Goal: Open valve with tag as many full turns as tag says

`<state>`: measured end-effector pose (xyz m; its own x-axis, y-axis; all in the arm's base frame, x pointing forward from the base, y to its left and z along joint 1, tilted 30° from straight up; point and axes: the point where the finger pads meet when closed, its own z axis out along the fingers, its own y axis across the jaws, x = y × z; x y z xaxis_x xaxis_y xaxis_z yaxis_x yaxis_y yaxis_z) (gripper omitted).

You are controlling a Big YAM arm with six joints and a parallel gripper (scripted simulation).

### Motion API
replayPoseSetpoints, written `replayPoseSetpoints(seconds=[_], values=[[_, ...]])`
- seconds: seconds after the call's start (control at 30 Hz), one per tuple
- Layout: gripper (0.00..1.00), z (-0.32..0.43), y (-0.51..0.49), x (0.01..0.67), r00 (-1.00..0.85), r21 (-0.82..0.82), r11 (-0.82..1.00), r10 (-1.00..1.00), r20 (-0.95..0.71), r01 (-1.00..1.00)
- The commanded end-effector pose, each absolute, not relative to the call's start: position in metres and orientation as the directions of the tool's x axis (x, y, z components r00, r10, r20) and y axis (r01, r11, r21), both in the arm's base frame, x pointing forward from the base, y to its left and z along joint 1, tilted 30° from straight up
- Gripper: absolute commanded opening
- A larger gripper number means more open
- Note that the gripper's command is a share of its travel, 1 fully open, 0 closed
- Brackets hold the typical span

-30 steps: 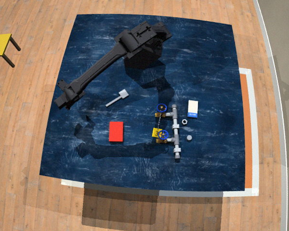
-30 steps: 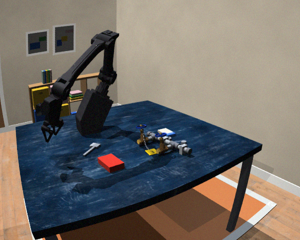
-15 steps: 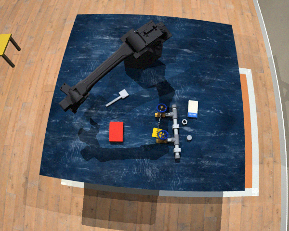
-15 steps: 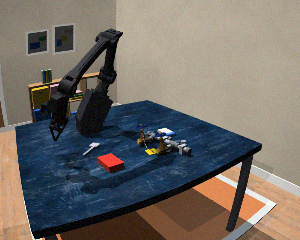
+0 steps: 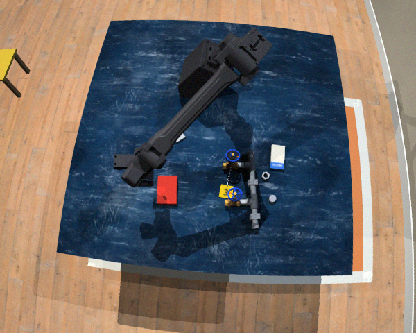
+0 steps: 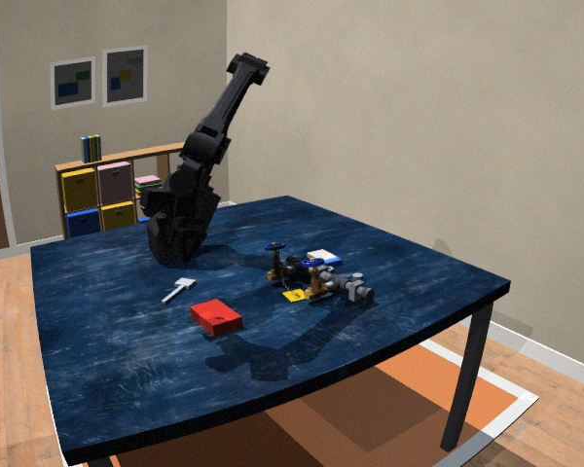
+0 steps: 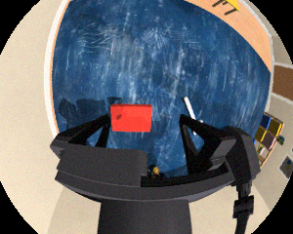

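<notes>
A grey pipe lies right of the table's middle and carries two brass valves with blue handwheels. A thin chain runs from the far valve to a yellow tag. The tag lies beside the near valve, whose wheel partly covers it, and its digit looks like a 3. My gripper hangs open and empty above the table, well left of the valves. In the wrist view its fingers stand wide apart with nothing between them.
A red block lies just right of and below my gripper. A white T-shaped tool lies near the arm. A white and blue box, a nut and a grey cap sit right of the pipe.
</notes>
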<state>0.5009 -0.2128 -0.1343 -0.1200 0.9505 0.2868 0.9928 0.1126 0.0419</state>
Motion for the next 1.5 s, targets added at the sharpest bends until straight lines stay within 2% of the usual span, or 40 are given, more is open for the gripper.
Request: replayPoseSetpoints(seconds=[0.0, 0.2, 0.27, 0.3, 0.4, 0.73, 0.83, 0.9, 1.07, 1.47], values=[[1.0, -0.112, -0.186, 0.51, -0.324, 0.108, 0.305, 0.904, 0.281, 0.946], [1.0, -0.08, -0.138, 0.523, -0.541, 0.208, 0.501, 0.799, 0.262, 0.84], [1.0, -0.08, -0.138, 0.523, -0.541, 0.208, 0.501, 0.799, 0.262, 0.84], [1.0, -0.067, -0.117, 0.526, -0.624, 0.248, 0.574, 0.742, 0.246, 0.781], [1.0, -0.052, -0.093, 0.528, -0.712, 0.293, 0.65, 0.666, 0.223, 0.701], [1.0, -0.002, -0.011, 0.525, -0.929, 0.425, 0.829, 0.355, 0.103, 0.363], [1.0, 0.003, -0.003, 0.524, -0.943, 0.435, 0.839, 0.32, 0.088, 0.326], [1.0, 0.019, 0.024, 0.519, -0.979, 0.467, 0.863, 0.2, 0.033, 0.192], [1.0, 0.041, 0.06, 0.508, -0.998, 0.499, 0.866, 0.035, -0.05, 0.005], [1.0, 0.039, 0.061, 0.511, -0.998, 0.5, 0.866, 0.018, -0.057, -0.013]])
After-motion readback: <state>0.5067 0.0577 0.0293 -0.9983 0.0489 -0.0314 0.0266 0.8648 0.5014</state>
